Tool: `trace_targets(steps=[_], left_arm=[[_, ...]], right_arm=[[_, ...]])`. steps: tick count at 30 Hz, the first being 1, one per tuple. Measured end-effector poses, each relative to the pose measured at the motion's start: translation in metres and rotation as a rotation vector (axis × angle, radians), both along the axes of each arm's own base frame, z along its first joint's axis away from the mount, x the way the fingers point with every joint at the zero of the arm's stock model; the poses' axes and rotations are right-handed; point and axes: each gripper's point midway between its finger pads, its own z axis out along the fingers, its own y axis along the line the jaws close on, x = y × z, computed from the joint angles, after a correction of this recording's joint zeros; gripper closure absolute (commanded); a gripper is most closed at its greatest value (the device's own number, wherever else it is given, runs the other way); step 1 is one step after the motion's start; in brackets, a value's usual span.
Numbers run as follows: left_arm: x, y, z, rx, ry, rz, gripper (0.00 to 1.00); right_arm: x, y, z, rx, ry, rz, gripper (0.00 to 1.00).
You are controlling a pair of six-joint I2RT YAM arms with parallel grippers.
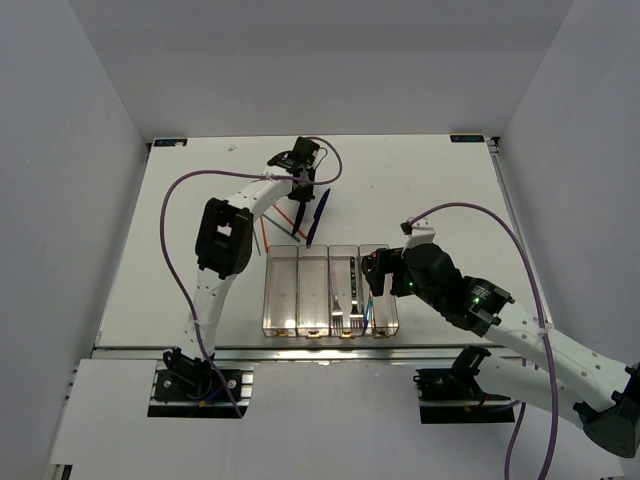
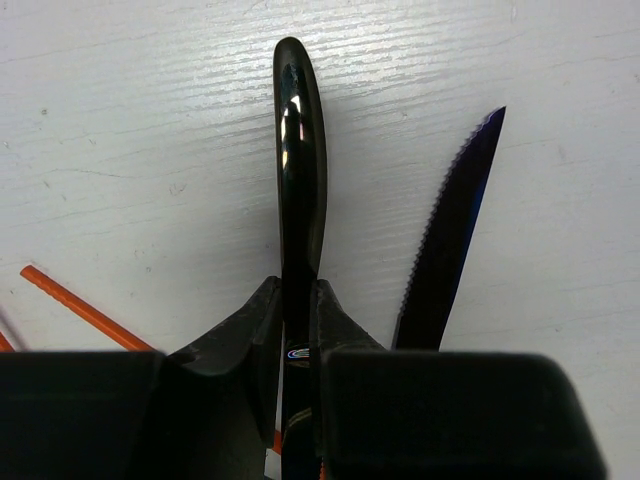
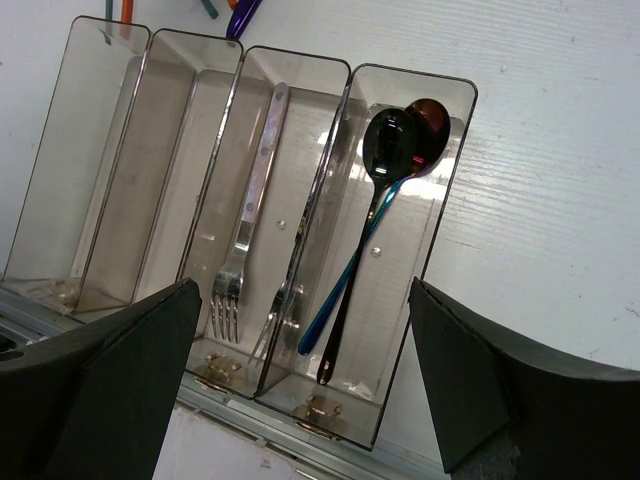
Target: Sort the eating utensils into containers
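My left gripper (image 1: 299, 192) is at the far middle of the table, shut on a black knife (image 2: 300, 150) that points away from the wrist just over the table; it also shows in the top view (image 1: 297, 222). A dark-blue serrated knife (image 2: 450, 240) lies right beside it (image 1: 318, 216). Orange-red chopsticks (image 2: 80, 308) and a green chopstick (image 1: 262, 240) lie to the left. The four joined clear bins (image 1: 283, 295) stand near the front. Two silver forks are in the third bin, and two spoons (image 3: 385, 170) are in the fourth. My right gripper (image 3: 302, 290) hovers open and empty over the bins' right end (image 1: 375, 275).
The right arm's wrist and elbow (image 1: 450, 290) are to the right of the bins. The left arm's purple cable (image 1: 180, 230) loops over the left half of the table. White walls close in the table on three sides.
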Motion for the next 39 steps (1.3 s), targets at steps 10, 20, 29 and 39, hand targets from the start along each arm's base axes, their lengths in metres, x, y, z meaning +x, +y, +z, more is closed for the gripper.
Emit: trace_targets(steps=[10,20,29,39], left_arm=[[0.002,0.0,0.007,-0.009,-0.012,0.014,1.0],[0.007,0.0,0.046,-0.038,-0.075,0.042,1.0],[0.0,-0.001,0.13,-0.159,-0.204,0.1,1.0],[-0.101,-0.005,0.145,-0.256,-0.182,0.137,1.0]], right_arm=[[0.001,-0.001,0.0,-0.003,-0.004,-0.006,0.11],[0.002,-0.001,-0.002,-0.012,-0.001,-0.007,0.11],[0.002,-0.001,-0.004,-0.02,0.005,-0.008,0.11],[0.002,-0.001,-0.004,-0.021,0.004,-0.012,0.11]])
